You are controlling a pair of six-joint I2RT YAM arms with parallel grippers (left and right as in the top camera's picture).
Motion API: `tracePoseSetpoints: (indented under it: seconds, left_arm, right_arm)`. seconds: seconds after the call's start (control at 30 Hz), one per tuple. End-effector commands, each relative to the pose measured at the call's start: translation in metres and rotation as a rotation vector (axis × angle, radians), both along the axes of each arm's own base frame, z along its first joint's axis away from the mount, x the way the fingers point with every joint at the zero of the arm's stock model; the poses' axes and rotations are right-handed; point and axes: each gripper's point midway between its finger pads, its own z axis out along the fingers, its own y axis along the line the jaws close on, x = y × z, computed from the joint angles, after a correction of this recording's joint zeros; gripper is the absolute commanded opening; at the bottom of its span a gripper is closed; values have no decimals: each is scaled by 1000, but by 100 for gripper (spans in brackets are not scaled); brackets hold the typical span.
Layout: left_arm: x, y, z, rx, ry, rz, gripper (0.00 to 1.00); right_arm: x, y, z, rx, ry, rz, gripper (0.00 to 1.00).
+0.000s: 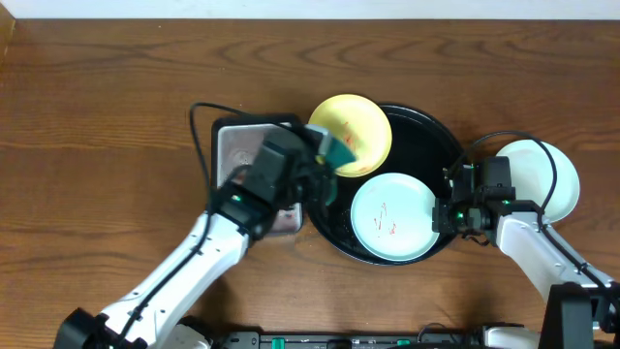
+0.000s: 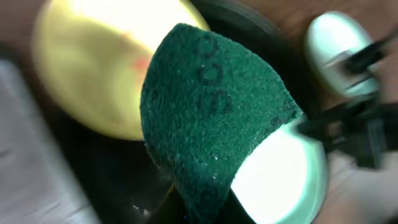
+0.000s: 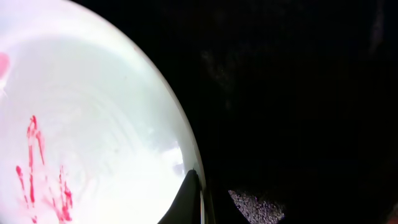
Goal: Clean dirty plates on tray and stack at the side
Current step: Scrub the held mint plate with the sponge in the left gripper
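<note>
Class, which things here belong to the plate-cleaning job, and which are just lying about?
Job: yellow plate; smeared blue-green plate; black tray; second blue-green plate, on the table right of the tray; green scouring pad in the left gripper.
Lying about: grey metal tray, left of the black tray.

A brown wooden table (image 1: 97, 87) is seen beneath everything. A rectangular grey metal tray (image 1: 231, 145) is laid on it left of centre (much of it is hidden from above). A dark green scouring pad (image 2: 211, 112) is bent into a curve, its coarse face faintly printed.
</note>
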Motion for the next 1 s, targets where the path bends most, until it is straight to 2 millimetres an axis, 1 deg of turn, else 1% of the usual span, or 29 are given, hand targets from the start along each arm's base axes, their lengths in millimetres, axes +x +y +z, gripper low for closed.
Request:
tracePoseSetpoints:
  seconds: [0.0,0.07,0.23,0.33,0.47,0.57,0.63,0.7,0.8,0.87,0.93,0.97]
  left_arm:
    - [-9,-36,-1,-92,64,3,8]
    - [-14,-57,-8,-120,82,-18,7]
    - [-30,-106,-43,-157,148,-70,7]
    - [-39,-126,-65,-152,169,-103,7]
    - [-48,-138,-95,-124,198,-129,7]
    - [-49,-134,-118,-78,223,-113,7]
    - [-47,-124,-130,-30,234,-93,7]
    - [-40,-106,-142,53,223,-50,7]
    - [-27,-74,-153,166,215,31,7]
    - [-18,-56,-151,204,223,80,7]
    - [-10,-51,-141,195,214,96,7]
    - [-7,-52,-132,178,202,99,7]
  right_arm:
    - [-10,4,-11,3,36,-1,1]
    - [-10,5,-11,9,36,0,1]
    - [-10,5,-11,10,37,1,1]
    - [-11,5,-11,10,38,1,1]
    - [-11,7,-10,21,38,4,1]
    - [-11,7,-10,21,39,4,1]
    - [-12,7,-10,21,42,4,1]
    - [-12,7,-11,20,45,4,1]
    - [-12,7,-11,20,45,4,1]
    - [-12,7,-11,20,45,4,1]
    - [-13,7,-11,20,45,4,1]
    - [-12,7,-11,20,45,4,1]
